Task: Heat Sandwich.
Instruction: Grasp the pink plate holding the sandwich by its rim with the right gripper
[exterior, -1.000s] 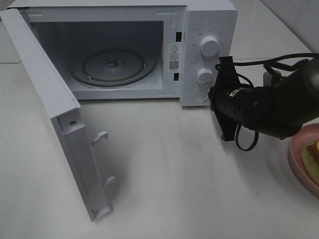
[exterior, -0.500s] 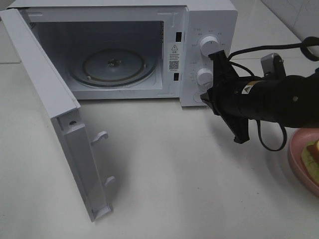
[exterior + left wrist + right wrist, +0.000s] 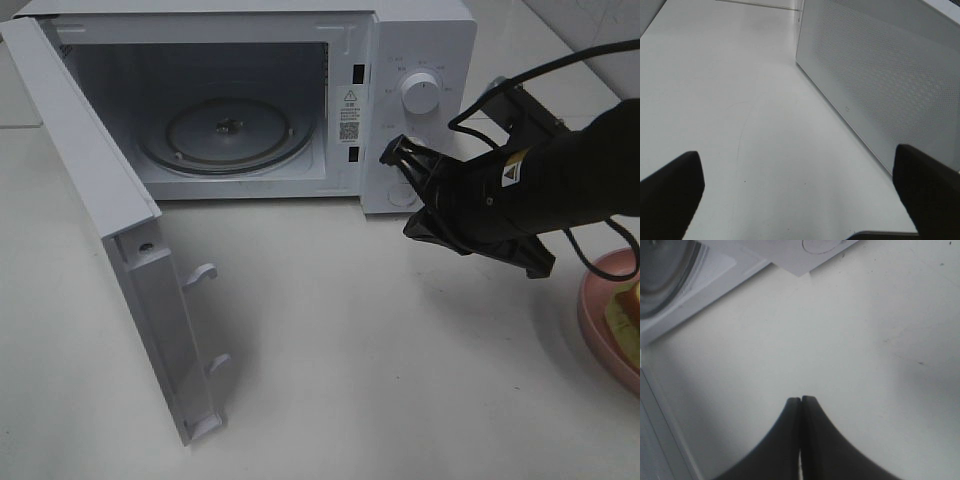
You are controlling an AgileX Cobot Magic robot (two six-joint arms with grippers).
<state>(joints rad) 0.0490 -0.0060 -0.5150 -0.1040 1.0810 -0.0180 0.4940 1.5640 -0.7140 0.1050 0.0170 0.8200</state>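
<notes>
Sandwich (image 3: pixel 630 302) sits on a pink plate (image 3: pixel 598 300), off to the right of the microwave (image 3: pixel 440 50) and nearer the camera, cut by the frame edge. Microwave door (image 3: pixel 100 220) stands wide open and the turntable (image 3: pixel 225 135) is bare, so opening looks done. Right gripper (image 3: pixel 398 152) hangs just in front of the microwave's control panel, jaws pressed together, holding nothing. Left gripper (image 3: pixel 797 165) is spread wide and empty beside a perforated microwave panel (door or side wall, can't tell). Left to do, approx: load sandwich, shut door, set dial.
</notes>
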